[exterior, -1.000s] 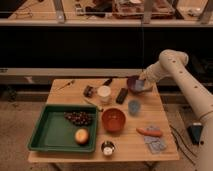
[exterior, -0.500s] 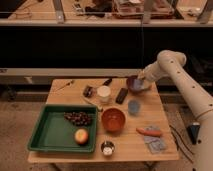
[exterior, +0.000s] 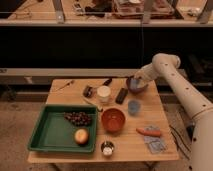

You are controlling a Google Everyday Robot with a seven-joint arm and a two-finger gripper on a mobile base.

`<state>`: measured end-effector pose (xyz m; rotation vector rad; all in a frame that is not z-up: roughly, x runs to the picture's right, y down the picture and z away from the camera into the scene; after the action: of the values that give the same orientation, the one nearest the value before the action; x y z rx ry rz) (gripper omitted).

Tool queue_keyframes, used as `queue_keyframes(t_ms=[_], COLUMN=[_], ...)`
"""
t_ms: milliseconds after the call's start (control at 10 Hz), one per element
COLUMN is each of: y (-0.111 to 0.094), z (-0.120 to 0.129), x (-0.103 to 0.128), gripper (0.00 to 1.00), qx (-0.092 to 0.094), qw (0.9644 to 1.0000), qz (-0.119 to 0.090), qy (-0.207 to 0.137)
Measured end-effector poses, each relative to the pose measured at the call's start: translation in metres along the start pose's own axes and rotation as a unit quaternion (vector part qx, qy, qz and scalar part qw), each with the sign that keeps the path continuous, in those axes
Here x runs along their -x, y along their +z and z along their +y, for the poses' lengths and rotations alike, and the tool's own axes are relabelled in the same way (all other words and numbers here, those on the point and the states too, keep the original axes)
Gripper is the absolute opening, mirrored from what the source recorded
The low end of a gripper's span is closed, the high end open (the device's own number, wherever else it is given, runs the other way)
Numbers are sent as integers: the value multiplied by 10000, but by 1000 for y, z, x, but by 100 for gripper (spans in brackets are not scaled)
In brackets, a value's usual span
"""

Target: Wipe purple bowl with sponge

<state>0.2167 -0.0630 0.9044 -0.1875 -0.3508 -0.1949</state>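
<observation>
Pincer (exterior: 136, 80) hung at the far right of the counter (exterior: 162, 112), lowered from above into the purple bowl (exterior: 143, 89) at the end of the white arm. It was closed. A pale blue patch at its tip, inside the bowl, looked like the sponge (exterior: 135, 83), though contact with the bowl's inner wall could not be confirmed.

Judged from this, the wiping itself was the step in hand, since reaching and fetching looked done. The next move called for a sweep round the inside under light downward pressure. The bowl stood close to the counter's far edge and would likely slide if pushed sideways.

A dark block (exterior: 121, 95) lay just left of the bowl, and a blue cup (exterior: 133, 107) stood nearer. The orange bowl (exterior: 113, 120) and the green tray (exterior: 42, 131) sat side by side, the tray toward the near left.
</observation>
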Motion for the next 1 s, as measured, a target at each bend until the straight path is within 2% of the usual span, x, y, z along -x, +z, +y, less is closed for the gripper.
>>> queue_keyframes(t_ms=[500,800,1000], y=[9,3,14], z=[0,-5,-27], x=[-10,-40,-53], gripper=[0,0,0], qx=[-118,-271,-358], qw=[9999,9992,9988], qz=[25,180,230], qy=[55,226,259])
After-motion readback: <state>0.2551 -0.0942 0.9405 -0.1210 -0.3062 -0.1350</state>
